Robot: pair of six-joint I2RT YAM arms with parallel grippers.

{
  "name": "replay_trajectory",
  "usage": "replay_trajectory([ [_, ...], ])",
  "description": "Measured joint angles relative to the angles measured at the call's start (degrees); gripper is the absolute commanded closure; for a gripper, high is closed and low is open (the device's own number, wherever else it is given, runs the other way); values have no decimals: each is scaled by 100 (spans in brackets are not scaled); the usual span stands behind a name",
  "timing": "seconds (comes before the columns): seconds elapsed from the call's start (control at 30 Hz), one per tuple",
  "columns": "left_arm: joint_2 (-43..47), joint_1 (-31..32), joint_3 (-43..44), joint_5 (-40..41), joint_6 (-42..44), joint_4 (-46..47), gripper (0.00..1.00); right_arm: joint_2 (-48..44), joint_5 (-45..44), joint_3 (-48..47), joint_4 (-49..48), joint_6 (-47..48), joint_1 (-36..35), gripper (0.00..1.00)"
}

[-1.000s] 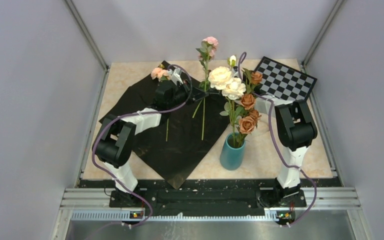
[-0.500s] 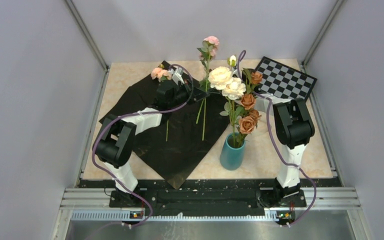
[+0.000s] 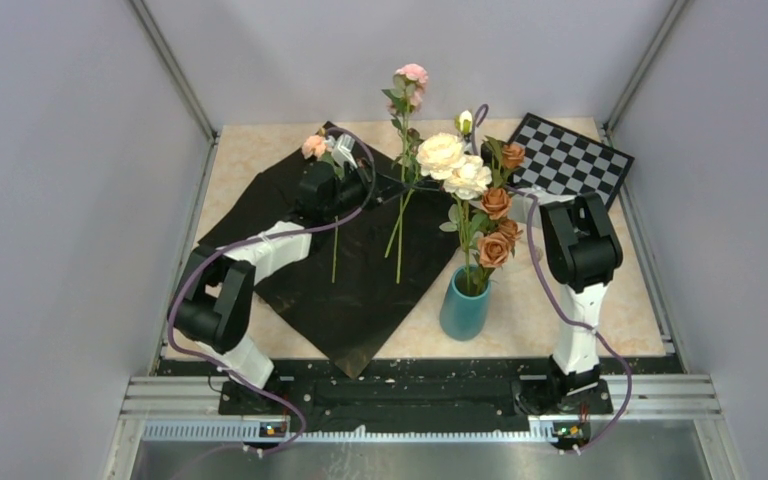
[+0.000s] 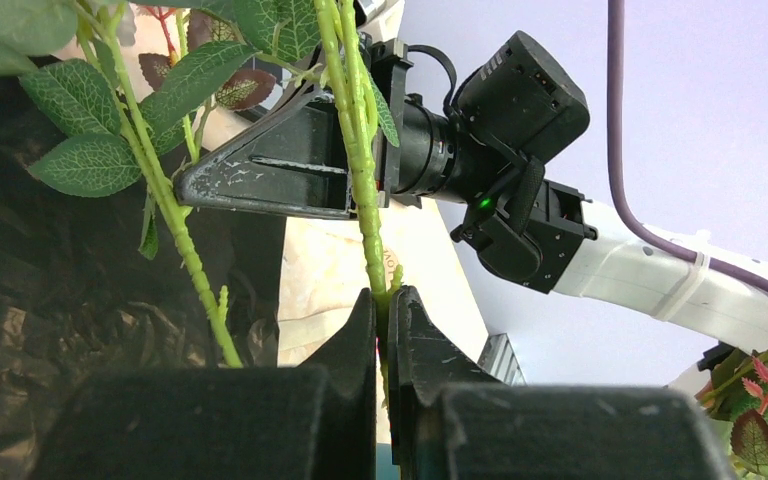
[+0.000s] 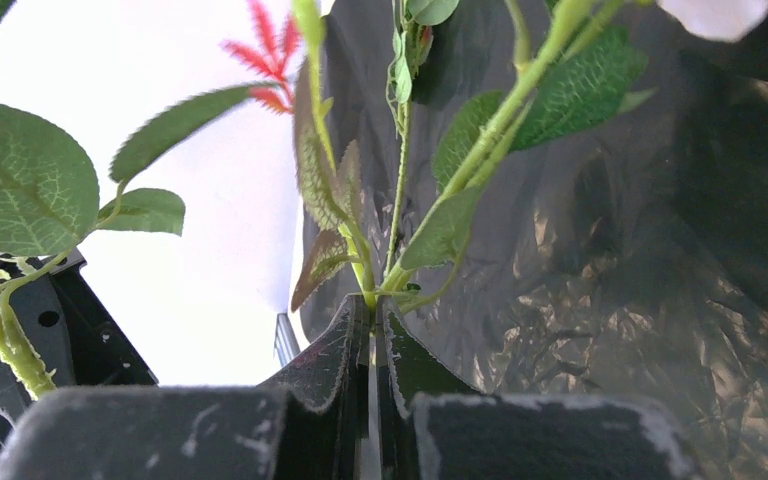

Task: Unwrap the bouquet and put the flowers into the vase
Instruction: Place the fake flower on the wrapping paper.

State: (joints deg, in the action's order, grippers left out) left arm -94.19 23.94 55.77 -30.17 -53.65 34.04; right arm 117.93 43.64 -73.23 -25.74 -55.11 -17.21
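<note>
Teal vase (image 3: pixel 464 310); cream, rust roses (image 3: pixel 468 178) inside

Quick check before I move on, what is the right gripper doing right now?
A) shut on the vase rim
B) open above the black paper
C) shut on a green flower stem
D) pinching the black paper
C: in the right wrist view the right gripper has its jaws closed together on a green flower stem, whose leaves branch out just above them.

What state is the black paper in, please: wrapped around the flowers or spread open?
Spread open: the black paper lies flat on the table.
</note>
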Motion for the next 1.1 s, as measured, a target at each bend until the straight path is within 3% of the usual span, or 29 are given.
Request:
replay_trajectory([
  [0.6,1731,-748,-542,356,640,-1224,100,831,879,-975,503,988,-341,100],
  [0.8,1847,-872,-575,411,846,-1692,100,837,828,-977,966,1451,-341,62],
  [1.1,2253,-876,-693,389,1189,-2059,100,778,232,-951,1646,2170,-315,39],
])
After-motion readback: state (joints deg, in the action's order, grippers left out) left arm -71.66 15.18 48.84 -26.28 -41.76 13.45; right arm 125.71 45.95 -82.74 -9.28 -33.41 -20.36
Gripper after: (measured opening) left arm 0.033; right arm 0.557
